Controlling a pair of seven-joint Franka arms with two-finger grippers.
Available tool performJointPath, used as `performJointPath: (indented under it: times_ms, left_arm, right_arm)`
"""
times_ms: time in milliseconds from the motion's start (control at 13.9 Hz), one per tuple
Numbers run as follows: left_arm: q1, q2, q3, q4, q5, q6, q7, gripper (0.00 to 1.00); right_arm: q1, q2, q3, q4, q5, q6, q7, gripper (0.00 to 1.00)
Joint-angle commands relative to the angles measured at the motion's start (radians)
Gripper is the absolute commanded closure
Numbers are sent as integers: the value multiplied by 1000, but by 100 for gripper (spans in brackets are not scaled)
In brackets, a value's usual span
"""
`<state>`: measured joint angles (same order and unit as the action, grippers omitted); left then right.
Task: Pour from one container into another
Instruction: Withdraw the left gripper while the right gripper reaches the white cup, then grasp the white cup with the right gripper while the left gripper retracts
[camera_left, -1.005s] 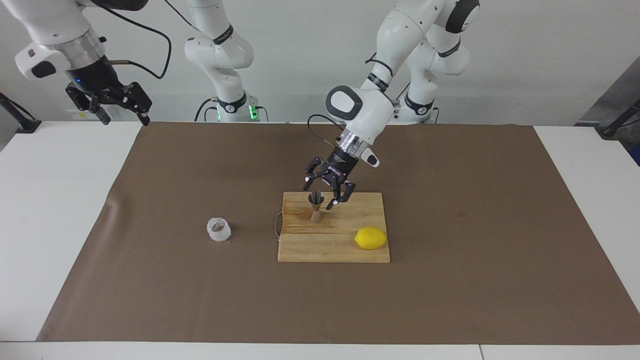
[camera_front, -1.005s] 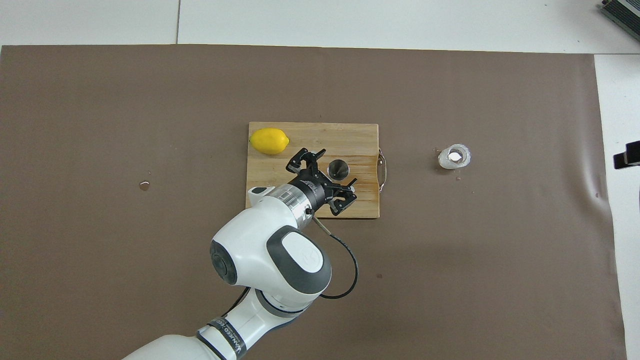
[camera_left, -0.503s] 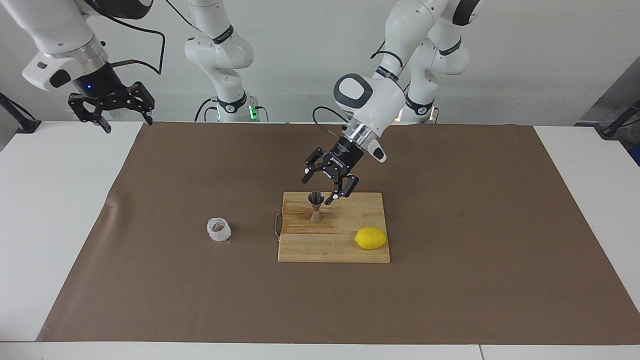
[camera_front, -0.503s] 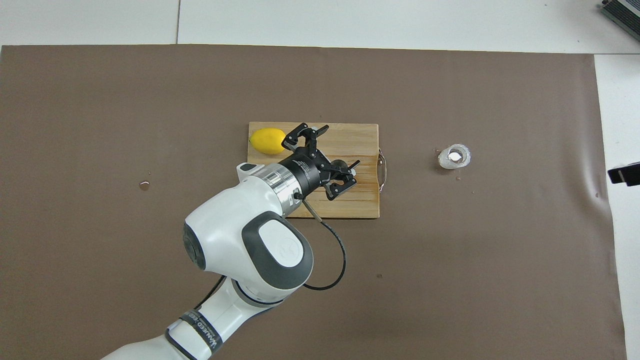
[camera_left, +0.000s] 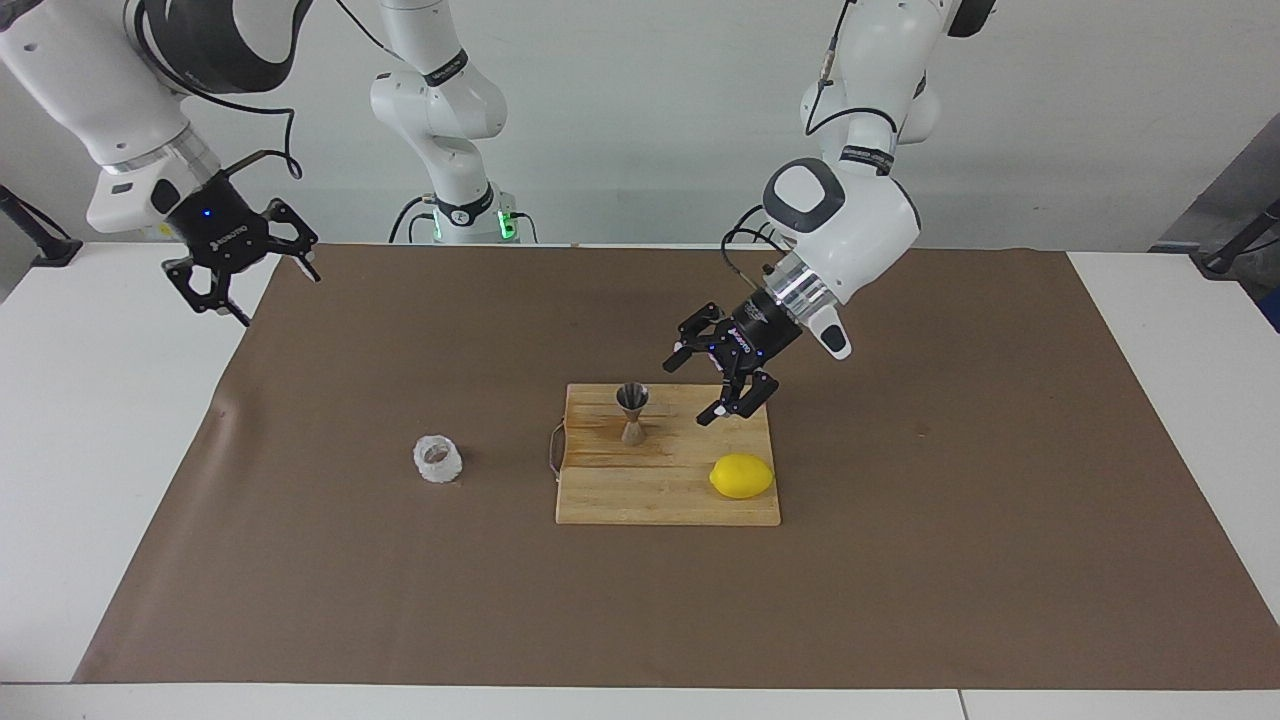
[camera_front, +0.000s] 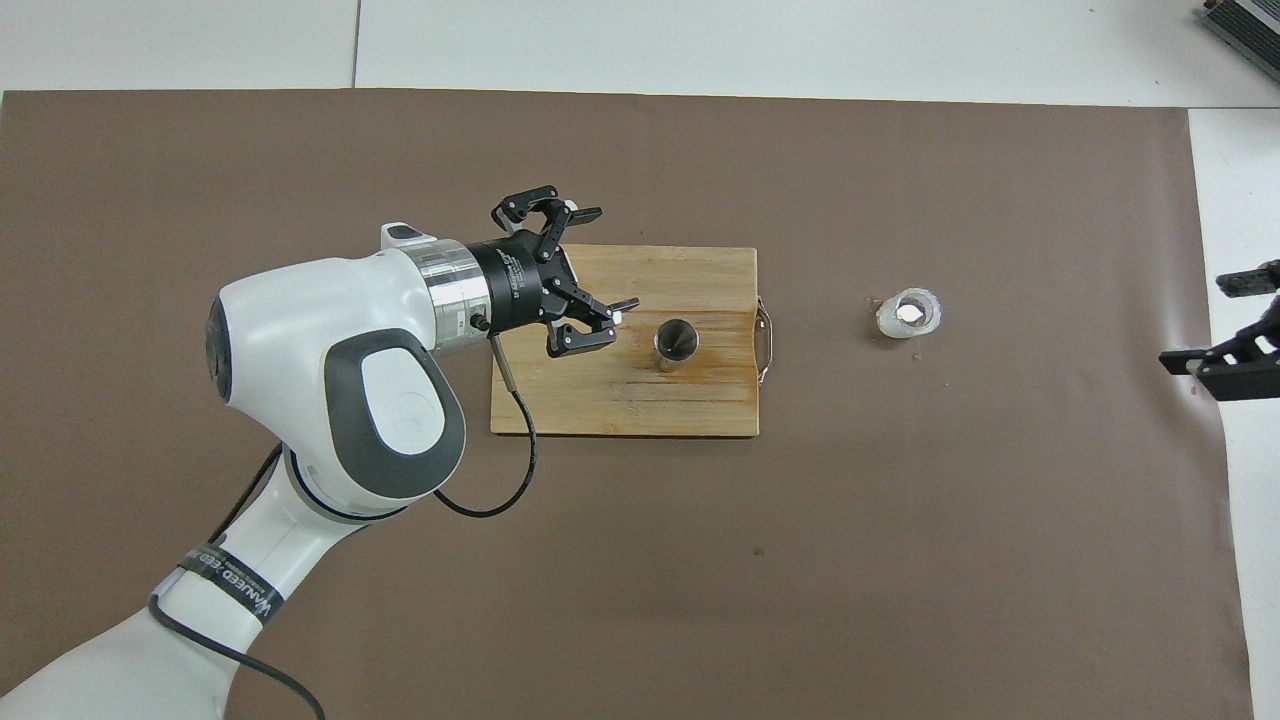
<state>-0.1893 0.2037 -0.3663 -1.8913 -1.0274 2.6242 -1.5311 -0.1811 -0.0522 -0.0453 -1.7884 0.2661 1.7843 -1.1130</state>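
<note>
The faceted glass cup (camera_left: 438, 459) stands on the brown mat toward the right arm's end, with something white inside as seen from overhead (camera_front: 909, 313). The steel jigger (camera_left: 632, 412) stands upright on the wooden cutting board (camera_left: 660, 497), also seen from overhead (camera_front: 676, 343). My left gripper (camera_left: 694, 391) is open and empty, in the air over the board's side away from the robots, beside the jigger and apart from it; overhead (camera_front: 611, 258) it hides the lemon. My right gripper (camera_left: 277, 299) is open and empty, raised over the mat's edge at its own end (camera_front: 1194, 321).
A yellow lemon (camera_left: 741, 476) lies on the board's corner toward the left arm's end. The board (camera_front: 620, 400) has a metal handle (camera_front: 766, 338) facing the cup. The brown mat (camera_left: 900, 560) covers most of the white table.
My left gripper has drawn away from the jigger, up and toward the left arm's end. My right gripper has come down and swung toward the mat's edge. Jigger, cup and lemon have not moved.
</note>
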Motion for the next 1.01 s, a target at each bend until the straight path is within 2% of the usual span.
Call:
performJointPath:
  times_ms: [0,215,574,646,790,933]
  left_arm:
    - [33,-39,10,-26,212,-122,-15,0]
    - [63,-62,33,-20,515,-254,-15,0]
    - [99,-64,32,-8,939,-319,14,0]
    - [99,-67,32,-8,982,-320,55,0]
    - [132,-79,38,-9,991,-343,219,0]
    - [171,-121,41,-15,991,-369,445,0]
  right_arm:
    - [-23,53,5,-55,122,52,-237,0]
    - [-61,207,5,-52,310,81,-543,0]
    - [-46,324,16,-46,393,167,-694,0]
    - [-44,348,24,-45,397,164,-706,0]
    - [-64,451,48,-42,555,144,-828,0]
    - [-44,463,50,-32,587,165,-858,0]
